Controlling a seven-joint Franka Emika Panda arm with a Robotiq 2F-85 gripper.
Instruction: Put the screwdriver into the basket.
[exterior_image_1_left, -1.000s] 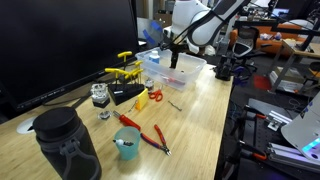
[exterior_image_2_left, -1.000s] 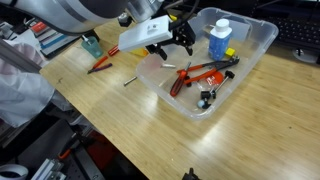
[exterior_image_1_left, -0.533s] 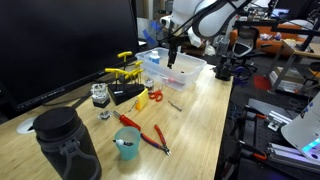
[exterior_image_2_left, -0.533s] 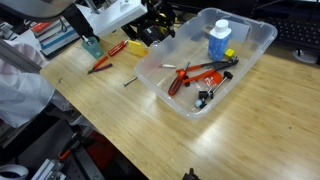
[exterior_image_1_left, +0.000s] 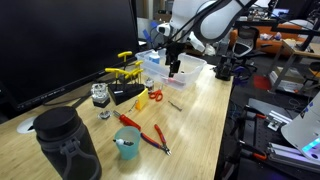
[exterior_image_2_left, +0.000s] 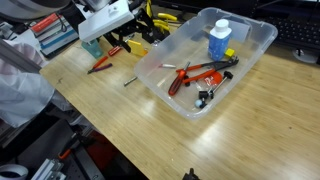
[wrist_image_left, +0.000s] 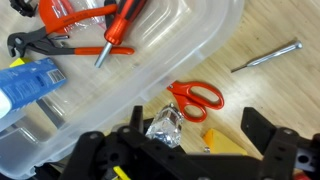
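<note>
The screwdriver (wrist_image_left: 118, 28), with a red handle and short metal shaft, lies inside the clear plastic basket (wrist_image_left: 215, 30) next to red-handled pliers (wrist_image_left: 60, 42) and a blue-and-white bottle (wrist_image_left: 30, 85). The basket also shows in both exterior views (exterior_image_2_left: 255, 40) (exterior_image_1_left: 190, 66), with the red tools on its floor. My gripper (wrist_image_left: 198, 125) is open and empty. It hangs over the table just outside the basket's rim, above red-orange scissors (wrist_image_left: 195, 97) and a crumpled shiny scrap (wrist_image_left: 165, 128). In an exterior view the gripper (exterior_image_1_left: 173, 66) is at the basket's near side.
A loose metal bit (wrist_image_left: 265, 57) lies on the wooden table. A second pair of red pliers (exterior_image_1_left: 155, 138), a teal cup (exterior_image_1_left: 127, 145), a black bottle (exterior_image_1_left: 65, 145), yellow T-handle hex keys (exterior_image_1_left: 125, 70) and a monitor (exterior_image_1_left: 60, 40) stand along the table. The table edge (exterior_image_1_left: 215, 130) drops off.
My gripper has moved from above the basket to the table beside it, near the scissors. The tools in the basket have not moved.
</note>
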